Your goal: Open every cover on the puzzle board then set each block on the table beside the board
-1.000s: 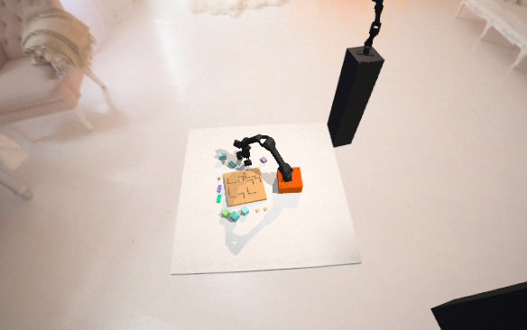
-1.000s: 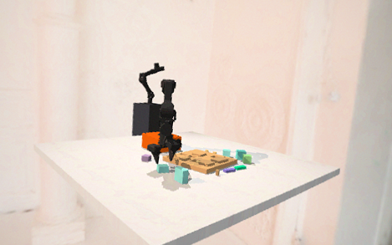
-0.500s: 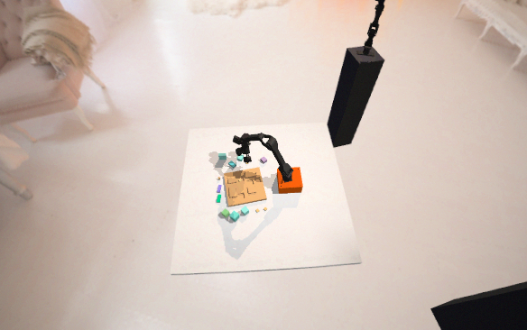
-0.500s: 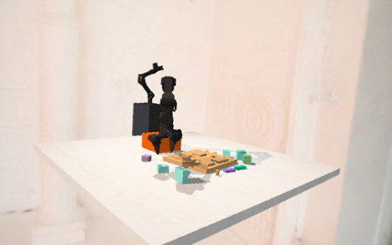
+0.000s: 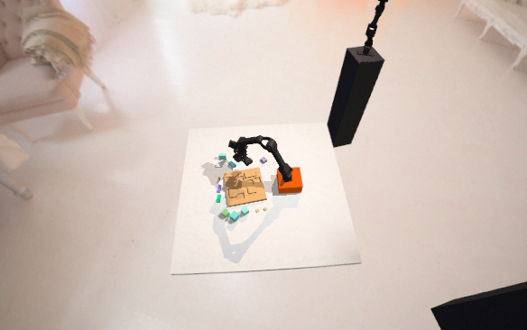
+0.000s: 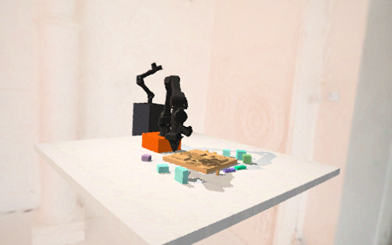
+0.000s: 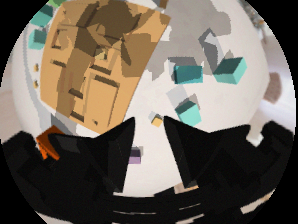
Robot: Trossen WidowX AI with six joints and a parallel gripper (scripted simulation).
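Observation:
The tan puzzle board (image 5: 260,196) (image 6: 171,159) (image 7: 131,82) lies flat, with grooves and raised parts, partly in the arm's shadow. The state of each cover and well is too small to tell. My gripper (image 5: 245,160) (image 6: 174,149) (image 7: 149,119) is open partway and empty, above the table near the board's edge. Beyond its tips, a small yellow block (image 7: 157,120) lies on the table. Teal blocks (image 7: 188,114) (image 7: 188,74) (image 7: 231,70) and a purple block (image 5: 263,160) (image 6: 146,158) (image 7: 134,158) rest on the table clear of the board.
Along the board's far side from the base lie a violet piece (image 5: 219,188) (image 6: 229,170) and a green piece (image 5: 218,198) (image 6: 240,168). A green block (image 5: 225,213) (image 6: 247,158), teal blocks (image 5: 234,215) (image 5: 245,210) and small yellow pieces (image 5: 257,210) (image 5: 265,209) lie beyond another side. The orange base (image 5: 290,186) (image 6: 153,143) stands beside the board.

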